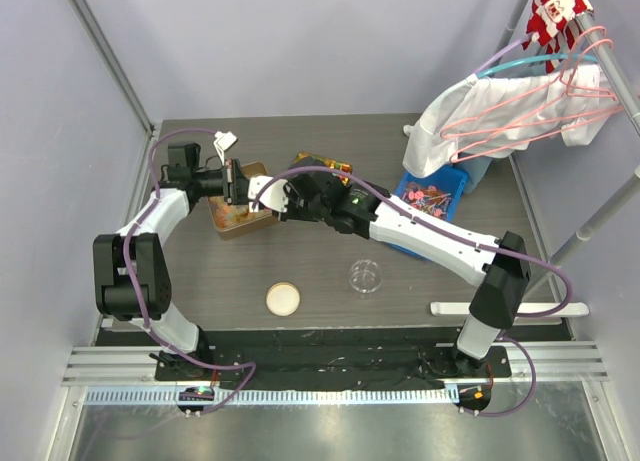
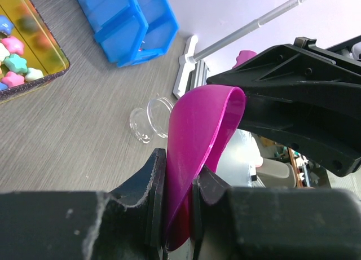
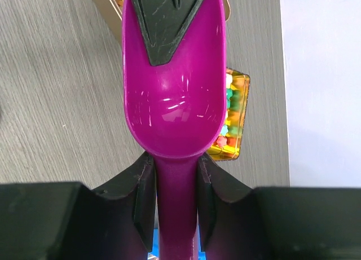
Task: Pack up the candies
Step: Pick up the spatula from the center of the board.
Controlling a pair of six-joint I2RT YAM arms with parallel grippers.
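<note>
Candies lie in gold tray on worktop, apart from scoop. Left tool pinches the scoop bowl. Right tool, nearly closed, clamps the handle. Check right grip is firm before left lets go.

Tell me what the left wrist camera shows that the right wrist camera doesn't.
Only the left wrist view: a clear round dish. Only the right wrist view: the handle clamped in the right pincer. Both: the pink scoop, some blue bin and the gold tray of candies on the grey table.
</note>
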